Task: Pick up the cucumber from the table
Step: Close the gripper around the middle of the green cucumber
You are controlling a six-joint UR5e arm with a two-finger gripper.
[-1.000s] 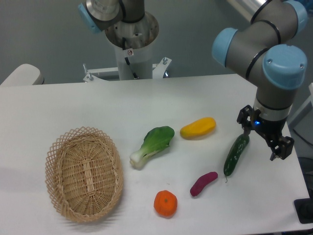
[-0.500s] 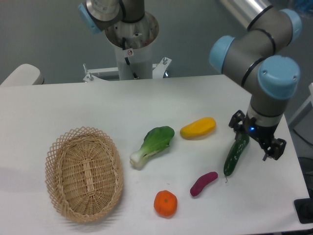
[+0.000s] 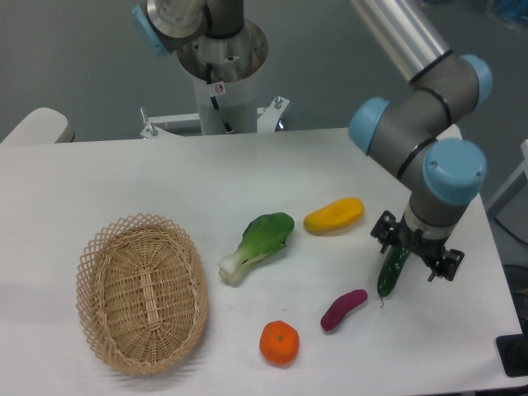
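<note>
The cucumber (image 3: 391, 272) is slim, dark green and glossy. It lies on the white table (image 3: 247, 173) at the right, its thin stem tip pointing toward the front edge. My gripper (image 3: 416, 251) hangs directly over its upper half, open, with one finger (image 3: 382, 228) to the left of the cucumber and the other (image 3: 445, 262) to the right. The fingers are well above the cucumber and do not press on it. The wrist hides the cucumber's far end.
A purple sweet potato (image 3: 343, 308) lies just left of the cucumber. A yellow vegetable (image 3: 334, 215), a bok choy (image 3: 257, 244), an orange (image 3: 279, 343) and a wicker basket (image 3: 140, 293) lie further left. The table's right edge is close to the gripper.
The arm has moved left and down. The gripper has shifted from the cucumber's far end to over its upper half, still open. The cucumber has not moved.
</note>
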